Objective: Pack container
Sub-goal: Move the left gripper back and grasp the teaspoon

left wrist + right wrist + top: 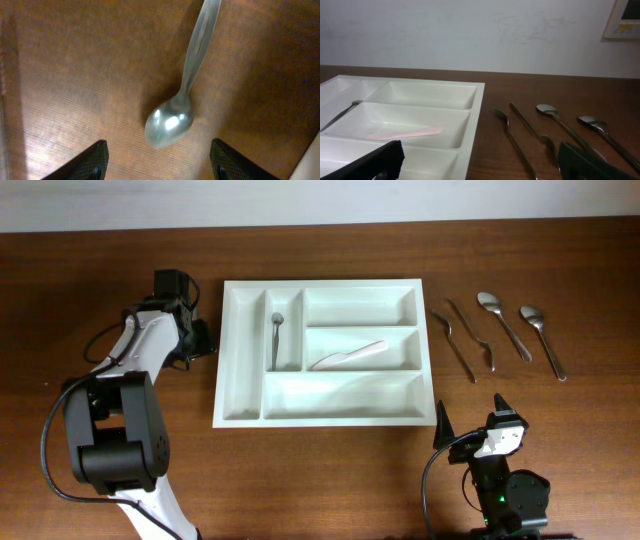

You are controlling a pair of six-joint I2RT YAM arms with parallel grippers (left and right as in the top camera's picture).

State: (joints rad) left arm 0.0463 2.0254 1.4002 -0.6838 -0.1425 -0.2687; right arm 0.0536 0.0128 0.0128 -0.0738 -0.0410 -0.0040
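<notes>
On the surface (120,240), centre: a white tray (340,396) is lying flat between the two arms, its five compartments facing up.
Already packed: a metal spoon (276,330) is resting in the narrow slot nearer the wide ones, and a pale utensil (350,355) is lying in the middle wide slot. The other three slots are sitting bare.
Waiting on the right: a fork (455,346), a second fork (470,332), a far spoon (487,301) and an outer spoon (531,313) are lying side by side, apart from the tray.
Left pincer (159,152): released, it is hovering just beside the tray's left wall. Its fingers are spreading either side of a loose spoon (170,125) on the bare wood and, as far as I can see, not touching it.
Right pincer (482,162): released and carrying nothing, it is hanging by the tray's near right corner, short of the four pieces.
Progress: to my eye the packing is only getting going, with two pieces in and five showing outside.
Likely next: the spoon under the left pincer is looking like the one to grasp.
</notes>
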